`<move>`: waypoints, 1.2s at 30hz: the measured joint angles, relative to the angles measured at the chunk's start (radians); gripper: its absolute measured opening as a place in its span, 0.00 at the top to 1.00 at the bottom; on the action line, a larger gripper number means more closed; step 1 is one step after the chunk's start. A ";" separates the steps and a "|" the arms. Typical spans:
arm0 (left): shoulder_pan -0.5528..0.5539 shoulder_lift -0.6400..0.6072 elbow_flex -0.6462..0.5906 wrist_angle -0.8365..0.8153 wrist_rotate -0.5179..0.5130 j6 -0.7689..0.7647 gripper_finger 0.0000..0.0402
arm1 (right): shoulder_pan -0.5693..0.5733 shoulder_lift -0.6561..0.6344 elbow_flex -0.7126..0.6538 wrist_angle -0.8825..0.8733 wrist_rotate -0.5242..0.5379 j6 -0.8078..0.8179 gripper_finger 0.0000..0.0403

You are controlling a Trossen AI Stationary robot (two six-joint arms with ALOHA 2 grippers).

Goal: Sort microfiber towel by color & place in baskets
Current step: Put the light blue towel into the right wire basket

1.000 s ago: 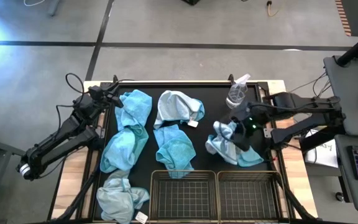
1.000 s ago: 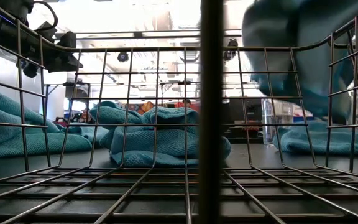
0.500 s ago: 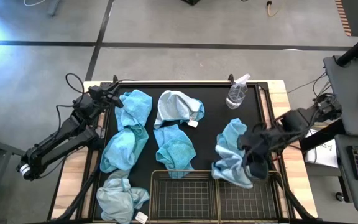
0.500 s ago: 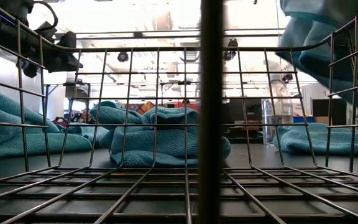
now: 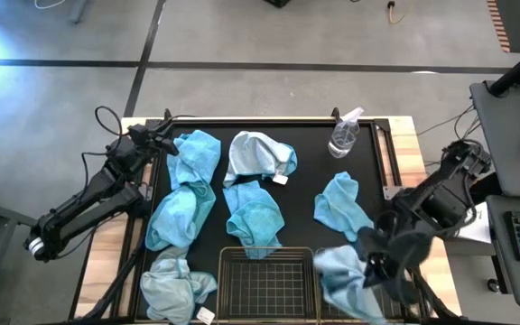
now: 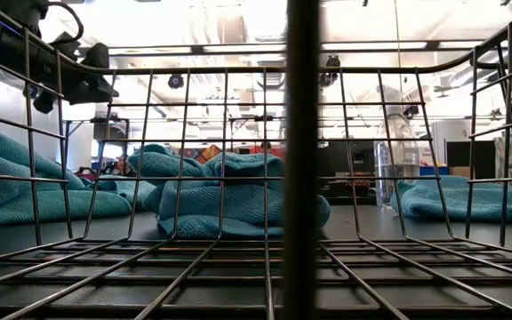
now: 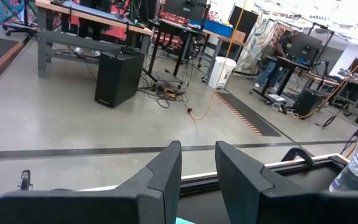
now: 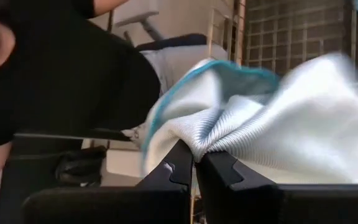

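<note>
The left gripper [image 5: 158,137] waits at the far left corner of the black table [image 5: 301,194], its fingers a little apart and holding nothing. Bright turquoise microfiber towels [image 5: 188,185] and paler grey-blue ones [image 5: 258,155] lie spread across the table; the left dark wire-mesh basket [image 5: 267,282] stands empty at the near edge. The right gripper [image 5: 379,255] pinches a pale grey-blue towel [image 5: 339,275] above the right dark wire-mesh basket [image 5: 386,293]. The step looks like delivery; next it should lower and release the towel inside.
</note>
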 joint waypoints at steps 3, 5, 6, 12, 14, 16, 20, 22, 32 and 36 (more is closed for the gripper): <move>0.000 0.003 0.000 0.000 0.000 -0.008 0.79 | 0.032 0.017 0.036 -0.034 0.064 -0.007 0.98; 0.000 0.008 0.000 0.000 0.000 -0.014 0.79 | 0.046 0.028 0.047 -0.068 0.104 0.020 0.98; 0.000 0.011 0.000 -0.001 0.000 -0.020 0.79 | 0.050 0.030 0.048 -0.087 0.115 0.040 0.98; 0.000 0.032 -0.002 -0.024 0.001 -0.032 0.79 | 0.066 0.058 0.043 -0.219 0.113 0.215 0.98; 0.000 0.037 -0.002 -0.037 0.001 -0.032 0.79 | 0.069 0.067 0.043 -0.247 0.099 0.276 0.98; 0.000 0.039 -0.002 -0.049 0.001 -0.032 0.79 | 0.073 0.075 0.043 -0.275 0.083 0.334 0.98; 0.000 0.040 -0.002 -0.051 0.001 -0.031 0.79 | 0.074 0.082 0.042 -0.331 0.059 0.428 0.98; 0.000 0.040 -0.002 -0.050 0.001 -0.031 0.79 | 0.074 0.082 0.042 -0.361 0.060 0.478 0.98; 0.000 0.040 -0.002 -0.049 0.001 -0.038 0.79 | 0.074 0.083 0.033 -0.387 0.058 0.636 0.98; 0.000 0.040 -0.002 -0.049 0.001 -0.038 0.79 | 0.073 0.085 0.033 -0.386 0.013 0.710 0.98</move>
